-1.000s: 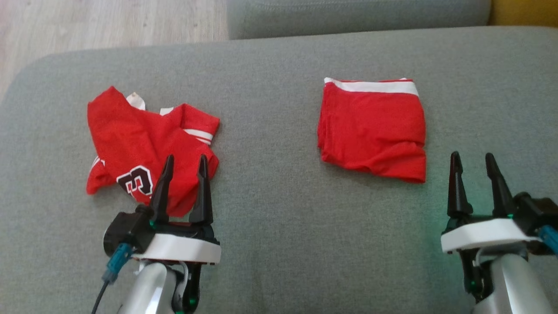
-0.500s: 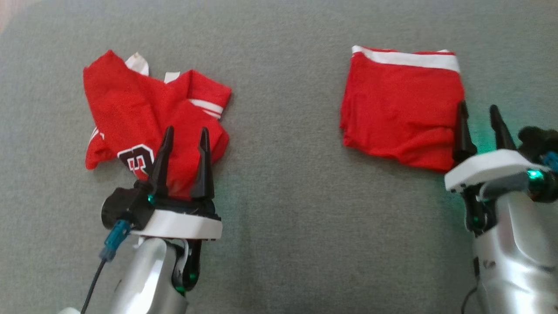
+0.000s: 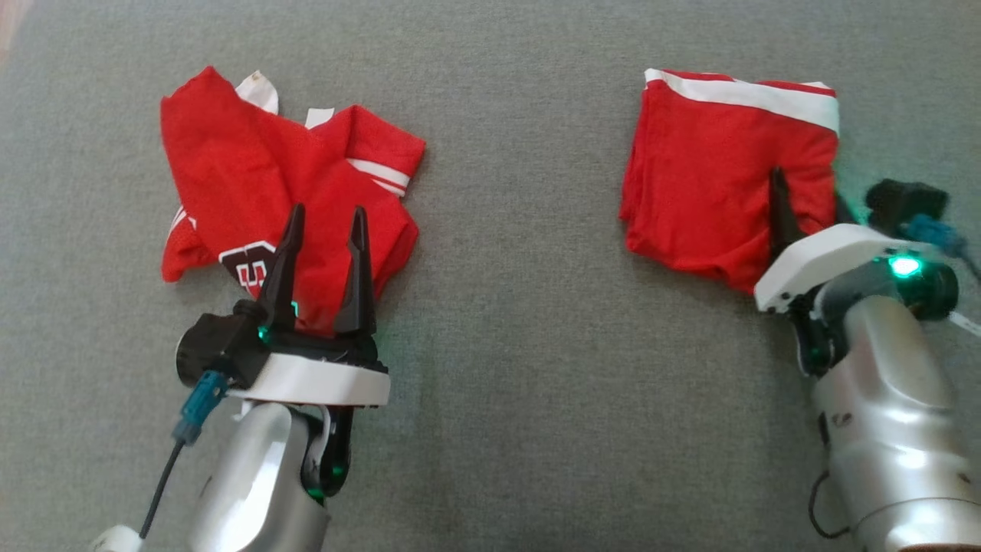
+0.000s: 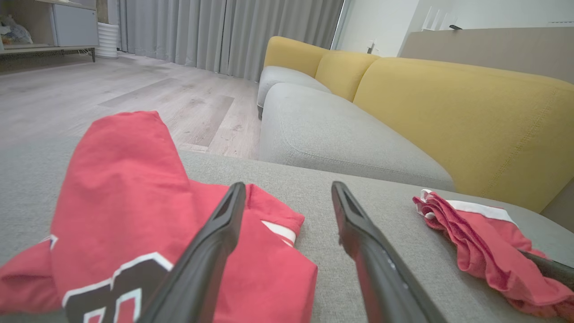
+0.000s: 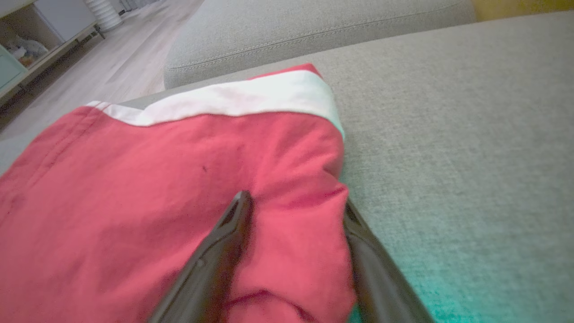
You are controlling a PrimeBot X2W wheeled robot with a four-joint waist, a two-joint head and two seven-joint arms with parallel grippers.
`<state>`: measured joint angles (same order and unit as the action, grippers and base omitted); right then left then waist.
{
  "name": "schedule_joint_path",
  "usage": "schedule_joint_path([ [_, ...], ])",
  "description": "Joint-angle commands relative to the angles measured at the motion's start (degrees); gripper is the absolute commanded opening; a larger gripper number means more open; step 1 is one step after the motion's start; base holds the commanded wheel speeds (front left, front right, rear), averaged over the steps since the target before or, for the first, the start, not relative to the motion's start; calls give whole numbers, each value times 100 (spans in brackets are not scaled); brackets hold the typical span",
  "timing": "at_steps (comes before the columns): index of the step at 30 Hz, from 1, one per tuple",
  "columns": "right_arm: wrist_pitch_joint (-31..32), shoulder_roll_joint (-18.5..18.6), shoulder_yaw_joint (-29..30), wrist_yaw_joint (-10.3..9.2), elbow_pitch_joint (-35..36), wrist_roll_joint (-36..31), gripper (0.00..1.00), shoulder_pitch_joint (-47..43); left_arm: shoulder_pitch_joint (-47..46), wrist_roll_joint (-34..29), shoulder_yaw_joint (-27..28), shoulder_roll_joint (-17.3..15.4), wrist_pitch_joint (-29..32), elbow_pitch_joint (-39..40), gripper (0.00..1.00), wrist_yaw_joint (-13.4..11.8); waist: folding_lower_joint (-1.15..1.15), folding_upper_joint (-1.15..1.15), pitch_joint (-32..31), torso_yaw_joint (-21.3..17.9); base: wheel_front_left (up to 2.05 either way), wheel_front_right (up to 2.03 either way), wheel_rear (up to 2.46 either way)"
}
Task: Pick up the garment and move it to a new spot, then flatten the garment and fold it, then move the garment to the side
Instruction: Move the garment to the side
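The left gripper (image 3: 326, 211) hangs wide open over a crumpled red shirt (image 3: 253, 169), its black number half hidden. The right gripper (image 5: 296, 202) straddles a corner of the folded red shorts (image 3: 713, 176) on the couch (image 3: 521, 345); I can't tell if it pinches.

Numeral (image 3: 249, 268), perhaps 3, on jersey (image 3: 230, 161)

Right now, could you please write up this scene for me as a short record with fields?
Surface: grey sofa cushion
Left side: crumpled red jersey, number patch facing up
Right side: folded red garment, white band along its far edge
Left end effector: open, over the jersey's near edge
Right end effector: astride the folded garment's near right corner, fabric between its fingers; firm grip unclear
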<state>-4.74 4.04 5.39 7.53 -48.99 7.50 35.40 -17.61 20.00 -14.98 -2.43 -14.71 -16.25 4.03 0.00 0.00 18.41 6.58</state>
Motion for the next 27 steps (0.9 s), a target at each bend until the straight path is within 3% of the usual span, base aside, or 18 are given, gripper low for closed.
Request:
schedule_joint_path([
  [1,-39,-116,-209,-4,9,-223,0,13,-155,-85,196,-44,-29,159,100,-31,0,0,-34,-43,0,0,0],
  [6,-211,-57,-328,-4,9,-1027,0,44,-88,-86,232,-44,-29,145,100,-34,0,0,-218,-193,0,0,0],
  [11,-117,293,-836,-4,82,-1409,0,64,-25,-153,283,-44,-29,136,100,-23,0,0,-408,-347,0,0,0],
  [18,213,1881,-1892,-4,182,-1183,0,91,-17,-112,277,-44,-29,238,100,1,0,0,-398,-374,0,0,0],
  [23,299,2977,-2041,-4,168,-903,0,33,-39,-143,278,-44,-29,273,100,38,0,0,-293,-272,0,0,0],
  [27,361,3546,-1918,-4,88,-713,0,7,-56,-166,321,-44,-29,306,100,60,0,0,-200,-214,0,0,0],
])
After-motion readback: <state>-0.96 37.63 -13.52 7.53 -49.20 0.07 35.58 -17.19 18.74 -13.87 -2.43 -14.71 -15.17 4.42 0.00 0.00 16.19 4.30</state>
